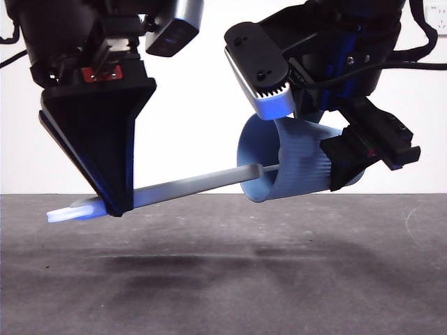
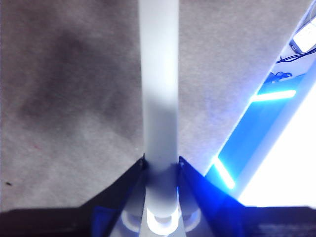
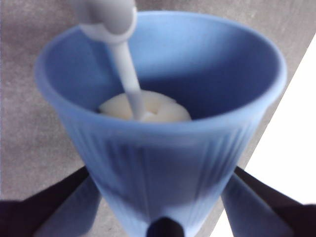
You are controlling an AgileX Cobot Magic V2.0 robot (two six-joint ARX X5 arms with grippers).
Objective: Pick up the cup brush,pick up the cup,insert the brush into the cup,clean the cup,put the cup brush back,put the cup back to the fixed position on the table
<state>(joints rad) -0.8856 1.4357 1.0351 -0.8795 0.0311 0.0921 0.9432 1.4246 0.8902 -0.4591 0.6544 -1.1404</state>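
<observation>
Both grippers are loaded above the table (image 1: 223, 279). We see the left gripper (image 2: 160, 168) clamped on the brush (image 1: 195, 183) handle. The right gripper (image 3: 160, 197) grips the tilted cup (image 3: 163, 148), sponge head inside it.

A plain white wall (image 1: 209, 91) rises behind the dark grey surface, with black cables (image 1: 426, 42) at its upper right.

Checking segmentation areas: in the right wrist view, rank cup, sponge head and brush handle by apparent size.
1. cup, fills most of the frame.
2. sponge head, inside the cup.
3. brush handle. It looks close to the sponge in size and sits nearer the camera, so 2 and 3 are unsure.
</observation>
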